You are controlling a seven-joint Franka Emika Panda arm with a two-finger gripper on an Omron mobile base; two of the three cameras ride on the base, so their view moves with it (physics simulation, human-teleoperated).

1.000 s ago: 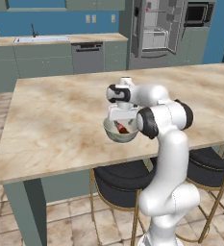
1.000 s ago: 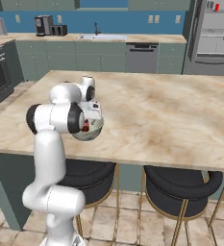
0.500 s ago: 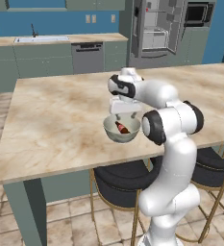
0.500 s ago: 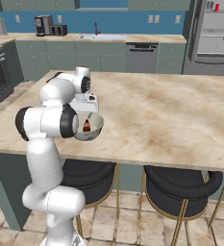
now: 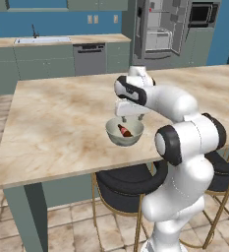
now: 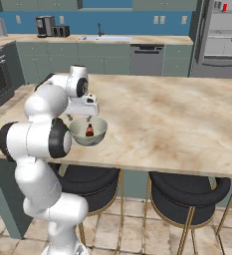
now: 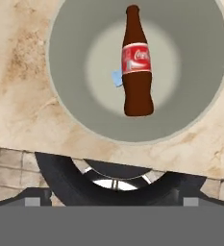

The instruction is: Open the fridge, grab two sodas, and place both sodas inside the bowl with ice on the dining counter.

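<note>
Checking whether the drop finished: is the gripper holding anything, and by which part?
Nothing. The gripper is open above the bowl; the soda bottle lies loose inside.

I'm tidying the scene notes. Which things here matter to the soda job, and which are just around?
Job things:
- bowl
- brown soda bottle lying in it
- red can in the open fridge
- dining counter
- open gripper

Just around:
- stools
- dishwasher
- sink
</note>
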